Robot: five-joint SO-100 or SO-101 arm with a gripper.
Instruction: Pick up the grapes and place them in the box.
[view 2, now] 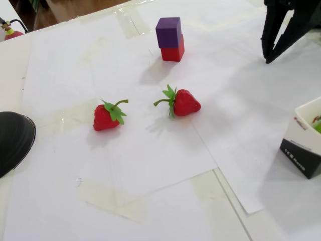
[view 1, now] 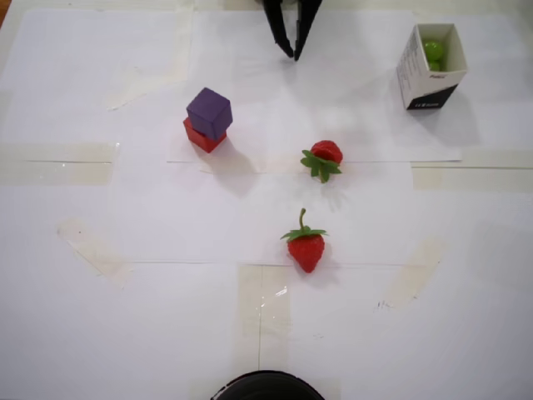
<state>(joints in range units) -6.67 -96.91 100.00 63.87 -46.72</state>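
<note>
A black gripper (view 1: 293,52) hung at the top edge of the overhead view, its 2 fingers pointing down toward the table, spread slightly with a narrow gap at the tips, and holding nothing. Only the fingers showed; the arm above them was cut off by the frame.

Taking the gripper as landmark, the box (view 1: 426,82) stood well apart to its right in the overhead view, an upright white carton with a black band at its base and its mouth open to the camera. Inside it lay the grapes (view 1: 433,52), at least 2 glossy green ones, 1 above the other. No grape showed on the paper-covered table (view 1: 125,317), so the placing looked finished or nearly so.

Below the gripper in that view lay 2 strawberries (view 1: 324,157) in a loose column, the nearer one just right of the gripper's line. Down and to the left sat a purple cube (view 1: 209,112) stacked on a red cube (view 1: 200,137).

In the fixed view the box (view 2: 307,145) was cropped by the right edge, and only a sliver of green showed within. A dark rounded object (view 1: 266,387) at the bottom edge could not be identified.
</note>
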